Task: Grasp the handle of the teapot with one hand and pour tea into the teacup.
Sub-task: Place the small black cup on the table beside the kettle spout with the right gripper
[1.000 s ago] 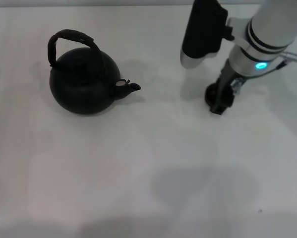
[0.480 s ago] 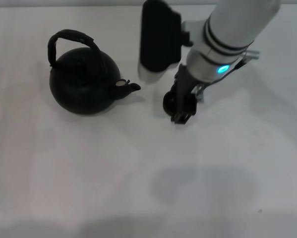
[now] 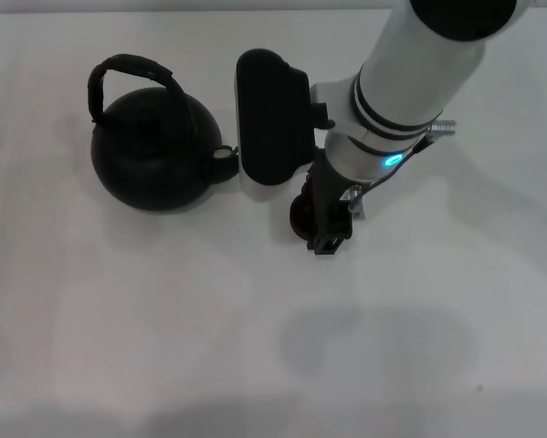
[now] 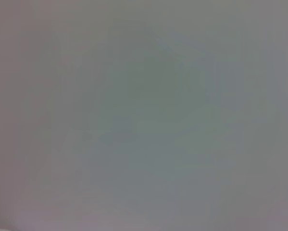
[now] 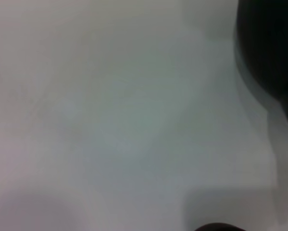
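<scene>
round matte black teapot (image 3: 152, 157) with arched wrapped black handle (image 3: 127, 73) stands on the white table (image 3: 163, 319), left. right gripper (image 3: 324, 233) clamped on small dark teacup (image 3: 300, 215), beside the spout.

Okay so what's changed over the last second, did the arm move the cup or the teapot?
The right hand has carried the teacup across the table toward the robot's left, from far out on the right to just beside the teapot, whose spout tip is now hidden behind the arm's black housing. The teapot and its handle have not moved. The left arm is not in view.
</scene>
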### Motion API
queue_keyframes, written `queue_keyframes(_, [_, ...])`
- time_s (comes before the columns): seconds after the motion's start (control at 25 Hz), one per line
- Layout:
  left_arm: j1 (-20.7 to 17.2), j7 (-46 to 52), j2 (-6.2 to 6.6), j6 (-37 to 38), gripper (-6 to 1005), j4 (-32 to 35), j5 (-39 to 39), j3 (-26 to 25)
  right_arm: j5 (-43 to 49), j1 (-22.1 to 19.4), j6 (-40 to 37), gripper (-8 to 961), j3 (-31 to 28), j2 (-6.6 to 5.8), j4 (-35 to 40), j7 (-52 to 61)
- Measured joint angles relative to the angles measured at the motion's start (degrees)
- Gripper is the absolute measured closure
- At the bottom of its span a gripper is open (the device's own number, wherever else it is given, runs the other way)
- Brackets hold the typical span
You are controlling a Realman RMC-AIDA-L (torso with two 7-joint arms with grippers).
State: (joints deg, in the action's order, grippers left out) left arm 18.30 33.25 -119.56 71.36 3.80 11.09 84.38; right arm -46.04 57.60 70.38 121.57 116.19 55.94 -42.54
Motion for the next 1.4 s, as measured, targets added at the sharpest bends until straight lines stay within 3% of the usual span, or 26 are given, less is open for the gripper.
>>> queue_keyframes(0.4, [-0.05,0.85,0.03,0.0,167,-0.2,-0.02,0.09,-0.25,-0.47,-1.54,200,3.27,0.0,-0.38,0.24])
queue_keyframes(1.4, [-0.11,0.86,0.12,0.17,168,-0.09,-0.02,0.08,-1.85,-0.64,-1.52,152,3.5,0.04,-0.66,0.62])
